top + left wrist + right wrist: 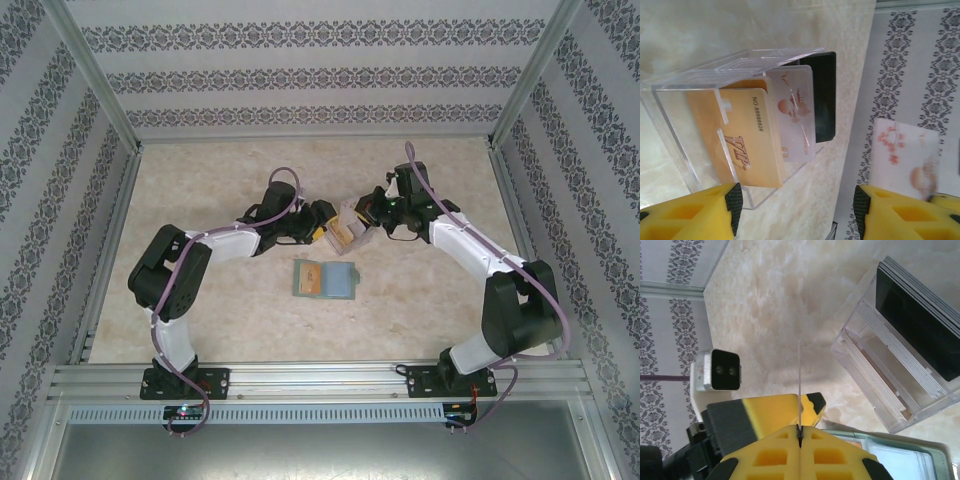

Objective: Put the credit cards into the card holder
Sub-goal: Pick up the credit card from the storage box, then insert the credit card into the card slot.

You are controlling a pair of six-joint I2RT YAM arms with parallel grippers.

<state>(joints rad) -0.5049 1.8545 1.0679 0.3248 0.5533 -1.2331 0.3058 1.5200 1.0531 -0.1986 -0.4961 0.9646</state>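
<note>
Table [250,310]: pale marbled top, filling the middle of the overhead view.
Left arm [170,270]: reaches from the lower left to the centre.
Right arm [510,300]: reaches from the lower right to the centre.
Clear box [350,232]: at the centre of the overhead view, between the two arm tips.
Card holder [325,280]: grey-green, lying open and flat just below the clear box.
Left gripper [797,210]: yellow fingers [690,212] spread wide at the lower corners of the left wrist view, facing the clear box.
Right gripper [799,432]: yellow fingers pressed together at the bottom centre of the right wrist view, pinching an edge-on card [799,385].
Credit cards [745,145]: an orange-yellow, a pale and a black one stand upright in the clear box.
Pale card in the right gripper: red-printed and blurred, just above the lower-right finger in the left wrist view.
</note>
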